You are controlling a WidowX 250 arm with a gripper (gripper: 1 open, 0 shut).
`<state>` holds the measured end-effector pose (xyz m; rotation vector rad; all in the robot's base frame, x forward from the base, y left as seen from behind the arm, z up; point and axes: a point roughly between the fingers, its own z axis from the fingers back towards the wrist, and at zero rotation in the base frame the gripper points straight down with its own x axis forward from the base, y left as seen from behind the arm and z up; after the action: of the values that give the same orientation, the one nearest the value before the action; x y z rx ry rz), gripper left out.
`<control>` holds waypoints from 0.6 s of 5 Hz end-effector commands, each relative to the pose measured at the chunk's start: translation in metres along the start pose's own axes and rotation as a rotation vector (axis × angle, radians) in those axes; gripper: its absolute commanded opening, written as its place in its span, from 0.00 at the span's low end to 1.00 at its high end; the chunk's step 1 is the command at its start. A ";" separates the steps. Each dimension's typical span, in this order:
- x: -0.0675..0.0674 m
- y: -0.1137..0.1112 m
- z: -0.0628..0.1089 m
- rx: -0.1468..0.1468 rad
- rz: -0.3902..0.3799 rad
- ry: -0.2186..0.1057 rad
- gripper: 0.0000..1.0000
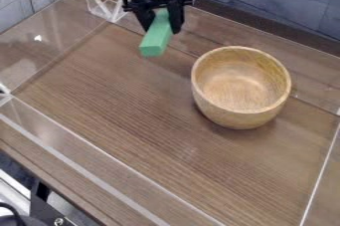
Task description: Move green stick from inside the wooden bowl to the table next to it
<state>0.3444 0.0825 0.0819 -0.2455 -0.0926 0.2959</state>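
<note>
So the gripper (157,13) is sitting up around 11 o'clock, fingers clamped on the top end of the green stick (157,39), which is hanging tilted just over the table (119,111). Can't tell if its lower tip is touching the wood. Bowl (241,87) is resting off at about 4 o'clock from the stick, clearly apart.

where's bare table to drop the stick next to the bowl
Bare table runs wide to the left of the bowl, from under the gripper and its green stick down to the near acrylic wall. In front of the bowl is bare too. The tightest strip lies between the bowl and the back wall.
</note>
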 end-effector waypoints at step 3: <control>0.011 0.008 0.025 -0.015 -0.056 -0.084 0.00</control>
<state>0.3429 0.0902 0.0829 -0.2630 -0.1116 0.2513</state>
